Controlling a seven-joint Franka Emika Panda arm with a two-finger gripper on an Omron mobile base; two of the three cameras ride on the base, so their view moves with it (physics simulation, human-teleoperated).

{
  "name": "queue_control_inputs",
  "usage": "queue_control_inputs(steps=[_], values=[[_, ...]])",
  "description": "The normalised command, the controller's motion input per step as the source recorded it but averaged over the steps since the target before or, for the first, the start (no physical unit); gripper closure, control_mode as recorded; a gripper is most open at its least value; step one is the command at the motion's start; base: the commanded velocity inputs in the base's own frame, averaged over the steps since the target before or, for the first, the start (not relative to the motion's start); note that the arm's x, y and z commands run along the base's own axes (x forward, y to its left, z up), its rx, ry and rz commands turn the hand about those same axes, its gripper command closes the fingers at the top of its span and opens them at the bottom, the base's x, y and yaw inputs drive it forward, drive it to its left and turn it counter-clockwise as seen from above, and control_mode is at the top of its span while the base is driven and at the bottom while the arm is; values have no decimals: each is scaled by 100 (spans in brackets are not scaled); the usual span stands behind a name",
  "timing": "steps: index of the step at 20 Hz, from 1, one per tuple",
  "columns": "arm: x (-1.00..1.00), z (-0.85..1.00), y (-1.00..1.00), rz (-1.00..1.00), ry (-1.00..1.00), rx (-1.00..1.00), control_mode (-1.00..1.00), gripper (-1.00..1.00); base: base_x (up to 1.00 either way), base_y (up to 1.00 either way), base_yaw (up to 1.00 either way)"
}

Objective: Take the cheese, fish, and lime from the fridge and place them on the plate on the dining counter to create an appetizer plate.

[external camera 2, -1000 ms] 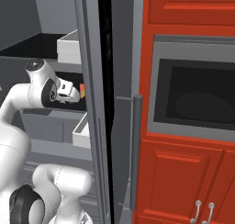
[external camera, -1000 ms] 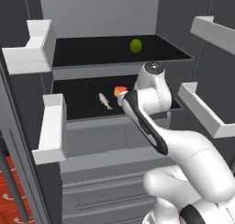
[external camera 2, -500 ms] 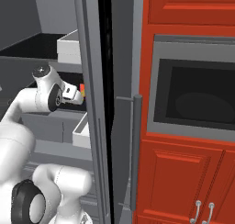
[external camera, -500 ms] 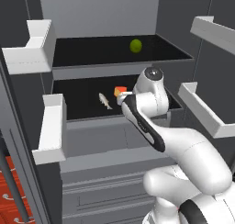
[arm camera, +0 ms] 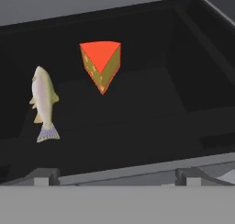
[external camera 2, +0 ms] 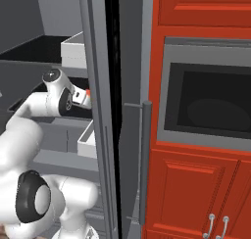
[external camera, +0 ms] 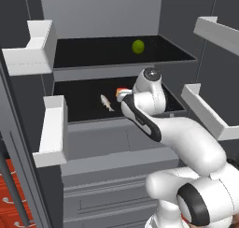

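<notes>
Open fridge (external camera: 107, 17): lime (external camera: 138, 46) on the upper shelf's middle; cheese (arm camera: 102, 64) and fish (arm camera: 43, 101) on the lower shelf around its middle. Spread, empty end effector (arm camera: 114, 175) faces the cheese. Nothing appears moved yet.

Black upper fridge shelf (external camera: 93, 59) carrying the lime (external camera: 138, 46), black lower shelf (arm camera: 151, 122) carrying the fish (arm camera: 43, 100) beside the cheese (arm camera: 103, 62), apart

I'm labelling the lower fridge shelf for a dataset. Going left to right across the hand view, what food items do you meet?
Slender silvery-grey whole fish → orange-yellow cheese wedge with a red rind side, both lying apart on the black shelf.
</notes>
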Motion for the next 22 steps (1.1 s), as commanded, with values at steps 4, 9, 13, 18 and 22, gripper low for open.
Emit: queue_control_inputs(steps=[4,9,13,18,22], values=[[31,-20,0,-2,-7,0,-100,-100,0,0,0],[30,-23,0,-1,-2,0,-100,-100,0,0,0],[30,-15,0,-2,0,0,-100,-100,0,0,0],[37,0,0,-2,0,0,-100,-100,0,0,0],[38,0,0,-2,-4,0,-100,-100,0,0,0]])
